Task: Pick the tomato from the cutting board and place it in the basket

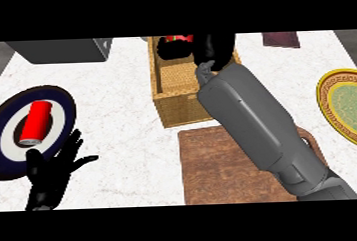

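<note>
One tomato (pixel 180 39), basket's (pixel 173 112) far end, beside our right hand (pixel 217 47); hold: we cannot tell. Left hand (pixel 50 172) splayed, resting. Risk: release over rim, tomato rolls out.

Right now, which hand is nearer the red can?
Left. The left hand is open at the rim of the plate holding the red can; the right hand is far off, over the basket.
</note>
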